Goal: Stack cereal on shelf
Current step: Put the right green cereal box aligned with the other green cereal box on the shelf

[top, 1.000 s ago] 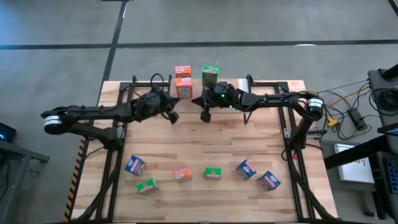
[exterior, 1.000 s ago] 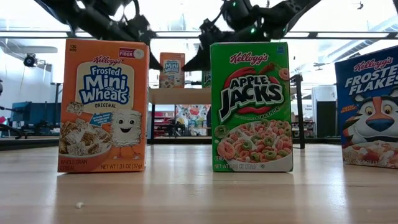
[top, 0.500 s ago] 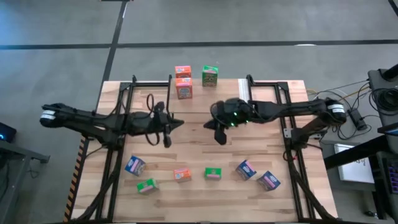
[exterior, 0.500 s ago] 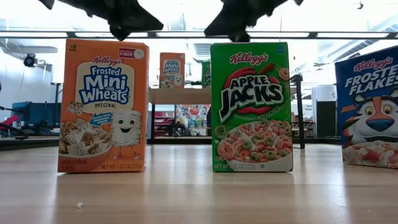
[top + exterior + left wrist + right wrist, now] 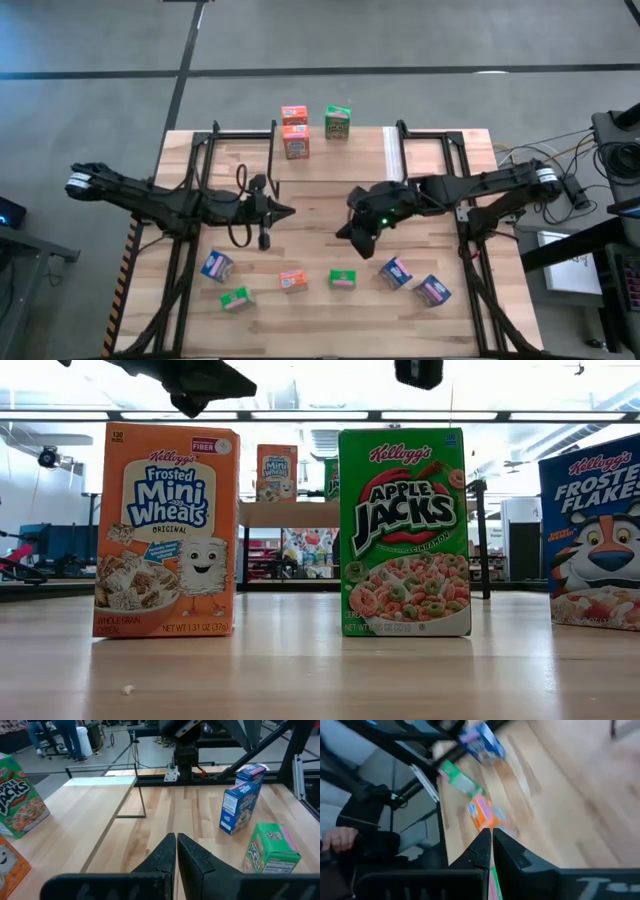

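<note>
While hovering mid-tabletop (image 5: 320, 215):
left gripper (image 5: 266, 240): pressed together, holding nothing
right gripper (image 5: 345, 234): pinched closed, nothing held
cereal boxes (image 5: 292, 281): six along near edge, three on shelf (image 5: 262, 127)

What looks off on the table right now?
Nothing spilled or damaged. The front row is uneven: the leftmost green box stands at an angle, and the blue boxes sit skewed. Both end effectors, left and right, hover shut and empty.
</note>
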Controlling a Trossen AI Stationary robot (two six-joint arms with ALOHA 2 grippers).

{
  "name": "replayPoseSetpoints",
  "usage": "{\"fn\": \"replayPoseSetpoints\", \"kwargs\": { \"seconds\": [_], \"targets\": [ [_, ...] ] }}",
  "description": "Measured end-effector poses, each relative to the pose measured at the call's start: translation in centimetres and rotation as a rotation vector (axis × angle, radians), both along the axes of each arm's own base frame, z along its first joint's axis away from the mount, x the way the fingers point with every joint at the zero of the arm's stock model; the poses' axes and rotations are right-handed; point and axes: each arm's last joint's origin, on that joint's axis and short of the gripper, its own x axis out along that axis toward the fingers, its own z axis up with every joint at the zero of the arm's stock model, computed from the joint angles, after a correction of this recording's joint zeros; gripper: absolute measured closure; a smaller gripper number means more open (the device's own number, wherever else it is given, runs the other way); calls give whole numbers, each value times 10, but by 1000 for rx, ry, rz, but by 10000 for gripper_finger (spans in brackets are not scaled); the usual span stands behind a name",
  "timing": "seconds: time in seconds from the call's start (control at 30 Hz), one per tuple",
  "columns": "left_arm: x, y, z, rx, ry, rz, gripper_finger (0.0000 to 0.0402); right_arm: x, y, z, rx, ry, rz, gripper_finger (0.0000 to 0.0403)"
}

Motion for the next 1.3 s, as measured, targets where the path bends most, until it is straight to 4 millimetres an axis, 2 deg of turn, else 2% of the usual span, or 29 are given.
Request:
{"fn": "replayPoseSetpoints", "kwargs": {
  "seconds": [0.13, 0.27, 0.53, 0.67, 0.83, 1.0, 1.13, 1.3],
  "targets": [
    [0, 0, 0, 6, 3, -1, 401, -9, 7, -8, 107, 223, -51, 394],
    [0, 0, -1, 7, 10, -1, 401, -13, 22, -23, 169, 388, -90, 394],
    [1, -1, -3, 13, 24, -3, 401, 0, 61, -49, -112, 402, 111, 394],
    [1, -1, -3, 12, 23, -4, 401, 7, 70, -61, -216, 401, 189, 394],
    [1, -1, -3, 12, 20, -4, 401, 11, 73, -65, -250, 396, 229, 388],
    [1, -1, -3, 12, 19, -4, 401, 11, 72, -65, -290, 378, 269, 333],
    [1, -1, -3, 12, 19, -4, 401, 15, 76, -69, -326, 353, 317, 258],
    [2, -1, -3, 11, 16, -4, 401, 26, 85, -84, -378, 333, 375, 161]
  ]
}}
